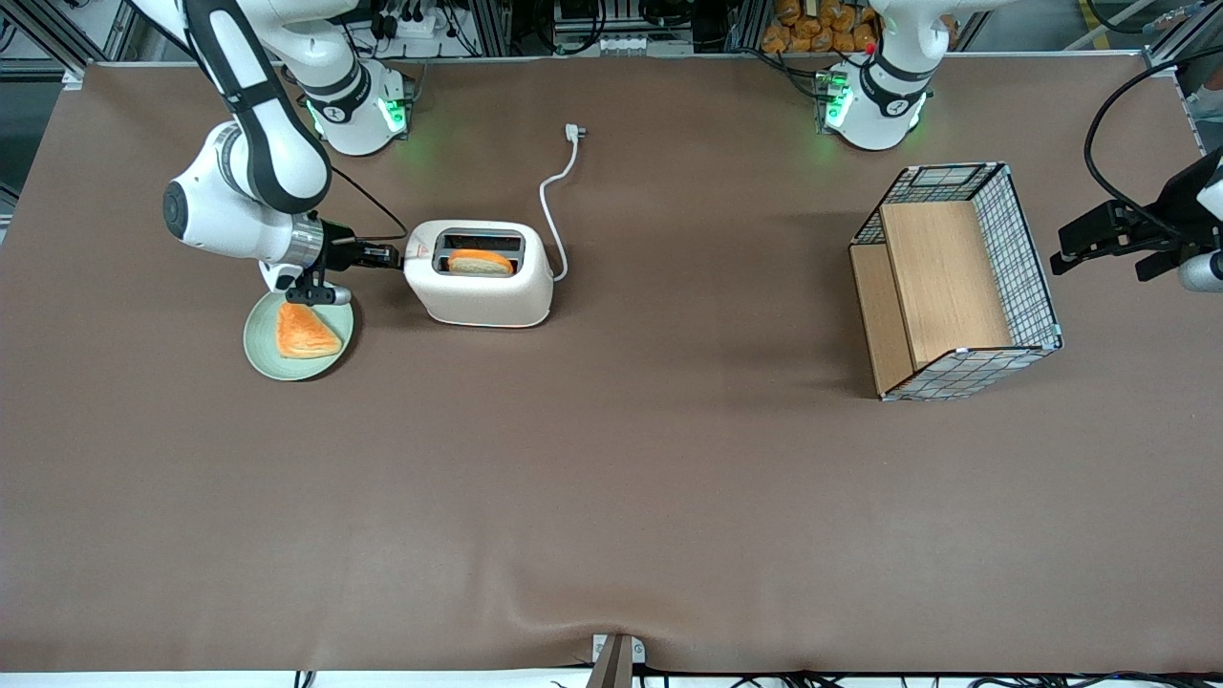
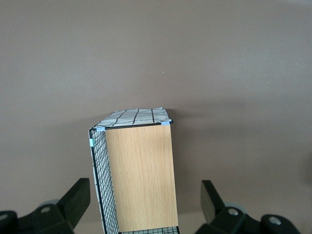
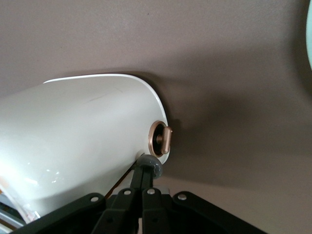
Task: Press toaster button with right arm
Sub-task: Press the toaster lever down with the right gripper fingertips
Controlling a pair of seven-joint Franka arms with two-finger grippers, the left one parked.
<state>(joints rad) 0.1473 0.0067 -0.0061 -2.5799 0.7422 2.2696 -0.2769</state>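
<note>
The toaster (image 1: 480, 274) stands on the brown desk (image 1: 611, 478) beside a green plate (image 1: 298, 336) of toast, with another slice in its slot. The right arm (image 1: 253, 143) reaches level with the toaster's narrow end so that its pincer (image 1: 387, 255), fingers clenched together with nothing between them, bears on the toaster button (image 3: 151, 165). Closed fingers probably give one firm tip for pressing the lever down.

Right arm (image 1: 250, 143) bent low over the table, wrist tilted steeply down, gripper (image 1: 380, 255) stretched toward the toaster's end, fingers (image 3: 146, 176) pressed together, tips touching cream plastic.
</note>
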